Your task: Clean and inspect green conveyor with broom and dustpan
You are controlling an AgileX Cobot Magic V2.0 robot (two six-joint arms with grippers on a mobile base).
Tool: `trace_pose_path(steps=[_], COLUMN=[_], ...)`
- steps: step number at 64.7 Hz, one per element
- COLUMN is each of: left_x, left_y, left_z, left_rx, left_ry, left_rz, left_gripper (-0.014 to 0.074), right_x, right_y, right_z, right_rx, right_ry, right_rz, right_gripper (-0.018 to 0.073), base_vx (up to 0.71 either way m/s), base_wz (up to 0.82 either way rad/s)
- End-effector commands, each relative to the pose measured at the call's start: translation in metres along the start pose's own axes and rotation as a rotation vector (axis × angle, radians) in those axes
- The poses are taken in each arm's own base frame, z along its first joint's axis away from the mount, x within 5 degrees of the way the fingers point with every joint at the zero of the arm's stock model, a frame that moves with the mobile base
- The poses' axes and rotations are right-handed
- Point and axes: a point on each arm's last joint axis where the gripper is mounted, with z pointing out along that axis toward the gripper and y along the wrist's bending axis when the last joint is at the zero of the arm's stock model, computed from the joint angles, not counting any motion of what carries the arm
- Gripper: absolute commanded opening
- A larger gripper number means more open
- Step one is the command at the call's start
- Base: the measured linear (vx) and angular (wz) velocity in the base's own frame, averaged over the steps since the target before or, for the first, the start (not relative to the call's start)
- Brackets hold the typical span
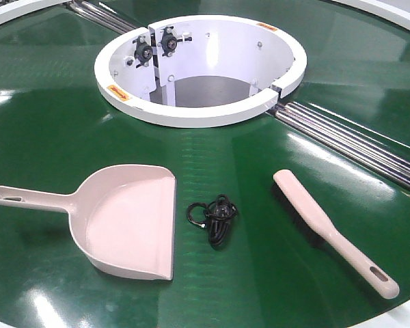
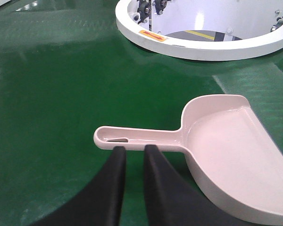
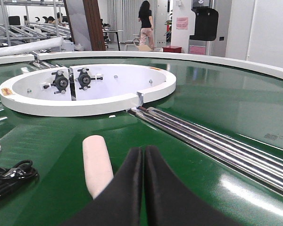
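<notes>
Glossy dark-green curved conveyor belt (image 1: pixel 48 137), white-rimmed. Pale pink plastic scoop dustpan (image 1: pixel 130 219), left on belt: likely light, rigid; grasp slotted handle. Pale pink hand broom (image 1: pixel 314 215), right (likewise). Left gripper (image 2: pixel 134 148) narrowly parted, empty; right gripper (image 3: pixel 143 149) closed, empty.

Industrial workshop: green conveyor (image 3: pixel 226 99), shelving (image 3: pixel 23 28).

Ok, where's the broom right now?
Front view: the broom lies on the green conveyor, right of the black cable coil, near the silver rollers.
</notes>
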Motion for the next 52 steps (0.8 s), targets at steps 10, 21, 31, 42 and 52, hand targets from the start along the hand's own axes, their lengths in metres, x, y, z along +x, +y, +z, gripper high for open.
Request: trace_pose_path(steps=[10, 21, 31, 42, 52], left_x=[-0.016, -0.016, -0.016, -0.02, -0.05], left_y=[0.001, 0.001, 0.001, 0.001, 0.006], left_z=[-0.003, -0.003, -0.003, -0.006, -0.016], left_rx=[-0.004, -0.004, -0.003, 0.0, -0.024], left_ry=[-0.085, -0.083, -0.085, -0.081, -0.102], left_rz=[-0.008, -0.008, -0.011, -0.016, 0.029], left_gripper=[0.0345, 0.0484, 0.0491, 0.0491, 0.0491], right_x=[-0.006, -0.006, -0.006, -0.006, -0.006], right_y=[0.0, 0.0, 0.0, 0.0, 0.0], right_z=[-0.001, -0.001, -0.001, -0.001, -0.001], right_rx=[0.007, 0.007, 0.007, 0.007, 0.007], right_ry=[-0.084, -0.084, -0.084, -0.084, -0.084], right_rz=[-0.008, -0.008, -0.008, -0.008, -0.008], right_gripper=[-0.0008, -0.0008, -0.0008, -0.0008, -0.0008], base_vx=[0.0, 0.0, 0.0, 0.0, 0.0], base_wz=[0.0, 0.0, 0.0, 0.0, 0.0])
